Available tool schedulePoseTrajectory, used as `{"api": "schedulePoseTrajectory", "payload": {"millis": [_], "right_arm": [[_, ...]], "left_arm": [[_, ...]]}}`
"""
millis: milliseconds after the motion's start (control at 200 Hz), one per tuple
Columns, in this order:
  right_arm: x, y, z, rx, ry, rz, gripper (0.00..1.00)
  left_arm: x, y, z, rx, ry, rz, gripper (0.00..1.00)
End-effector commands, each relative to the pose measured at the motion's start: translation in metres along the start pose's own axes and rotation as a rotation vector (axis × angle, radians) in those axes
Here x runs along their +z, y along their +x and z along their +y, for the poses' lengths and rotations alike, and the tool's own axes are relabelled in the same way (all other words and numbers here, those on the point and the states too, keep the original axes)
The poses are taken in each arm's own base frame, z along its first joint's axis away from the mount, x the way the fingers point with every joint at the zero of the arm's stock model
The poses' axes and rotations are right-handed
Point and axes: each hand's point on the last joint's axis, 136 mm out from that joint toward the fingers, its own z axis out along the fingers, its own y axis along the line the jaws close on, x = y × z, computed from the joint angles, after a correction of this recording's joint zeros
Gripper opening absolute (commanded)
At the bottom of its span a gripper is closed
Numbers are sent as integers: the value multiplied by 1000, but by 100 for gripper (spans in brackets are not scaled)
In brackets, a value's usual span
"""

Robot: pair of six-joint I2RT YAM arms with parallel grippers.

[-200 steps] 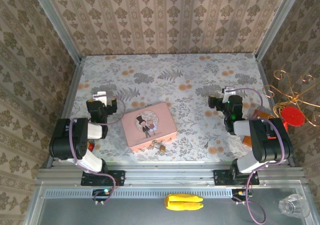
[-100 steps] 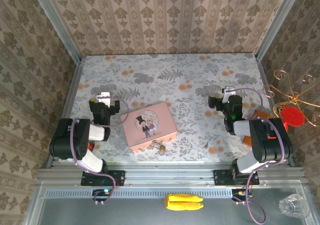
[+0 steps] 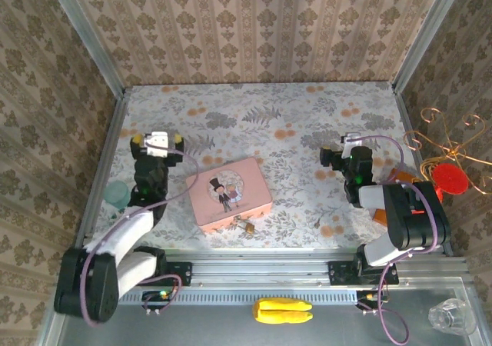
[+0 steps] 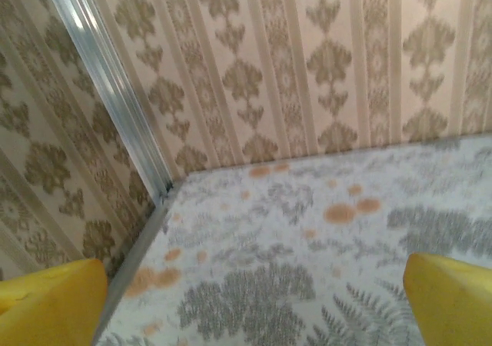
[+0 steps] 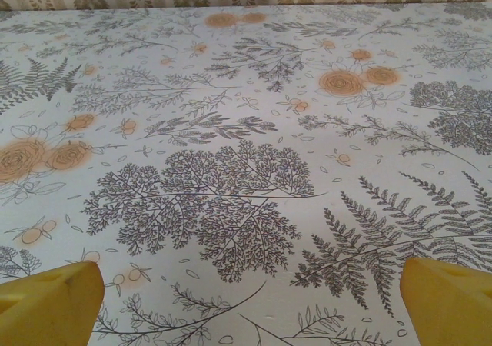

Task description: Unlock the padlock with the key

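Note:
The padlock [image 3: 247, 226], tiny and brass-gold, hangs at the front edge of the pink tin [image 3: 228, 192] in the top view. A dark sliver on the cloth to its right looks like the key [image 3: 317, 221]. My left gripper [image 3: 157, 139] is open to the left of the tin and a little further back, its yellow fingertips [image 4: 51, 303] wide apart over bare floral cloth near the back left corner. My right gripper [image 3: 339, 149] is open to the right of the tin, with only patterned cloth between its fingertips [image 5: 452, 303].
A pale teal cup [image 3: 117, 194] stands by the left rail beside my left arm. An orange object [image 3: 380, 216] lies by the right arm's base. A wire stand with a red disc [image 3: 448, 178] is by the right wall. A yellow object [image 3: 282, 311] and a clear glass [image 3: 452, 315] sit in front of the rail.
My left arm has stretched out, carrying its gripper toward the back of the table and uncovering the teal cup. The right arm, tin and padlock have not moved.

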Motion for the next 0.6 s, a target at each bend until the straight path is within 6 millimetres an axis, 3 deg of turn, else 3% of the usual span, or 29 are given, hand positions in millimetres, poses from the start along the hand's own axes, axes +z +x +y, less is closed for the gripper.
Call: {"api": "schedulePoseTrajectory", "payload": {"millis": [0,130,240,425,475,595], "right_arm": [[-1,-7,0,-15,9,-30,100],[-1,-7,0,-14,9,-32,100],[-2,-9,3,-20,-1,-36,100],[-6,-29,14,-47,-48,44,100],[-8,-29,16,-52,-45,61,100],[-35,-61,25,-33,-81,-39,100]], "left_arm": [[-12,-2,-4,-45,31,120,100],[-23,-28,0,-215,35,105,100],[-33,-34,16,-383,-38,143,100],[-52,-15,39,-609,-63,226,100],[-58,-7,38,-687,-30,249,100],[-63,-11,24,-759,124,162,100]]}}
